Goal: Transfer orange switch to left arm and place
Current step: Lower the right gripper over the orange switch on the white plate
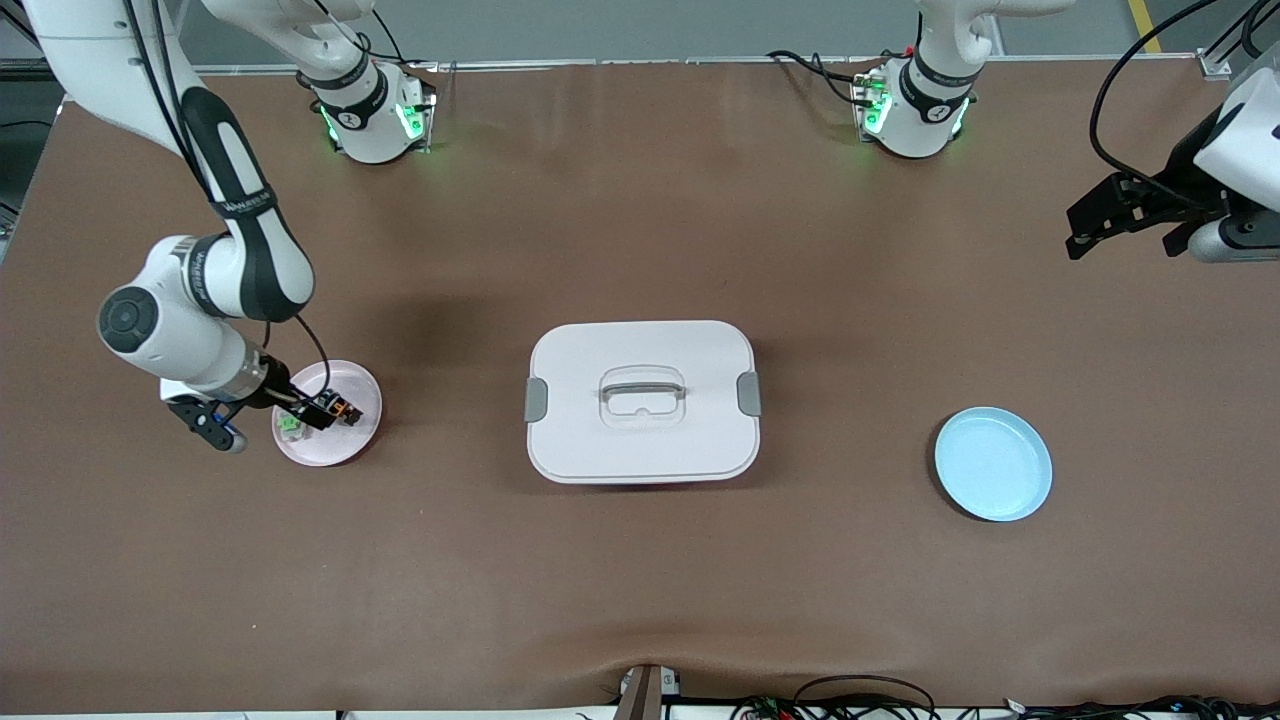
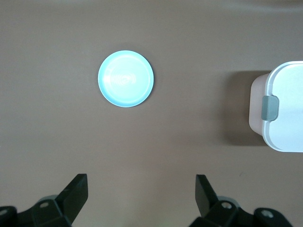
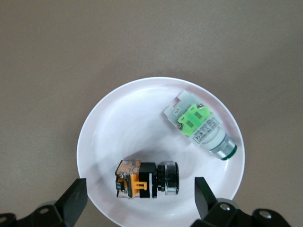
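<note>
The right claw (image 1: 322,412) is being held low over the pink plate (image 1: 362,440) at the right arm's end of the desk (image 1: 640,580), its fingers (image 3: 75,201) spread wide and touching neither switch. The orange switch (image 3: 147,179) is lying on its side in that plate, seen between the spread fingers in the right wrist view, with the green switch (image 3: 201,125) lying apart from it on the same plate. The box (image 1: 642,400) is standing shut at the middle of the desk, its grey latches down at both ends. The blue plate (image 1: 993,463) is being left bare toward the left arm's end. The left claw (image 1: 1075,240) is being held up over that end of the desk, waiting, its fingers (image 2: 75,194) spread with nothing between them.
</note>
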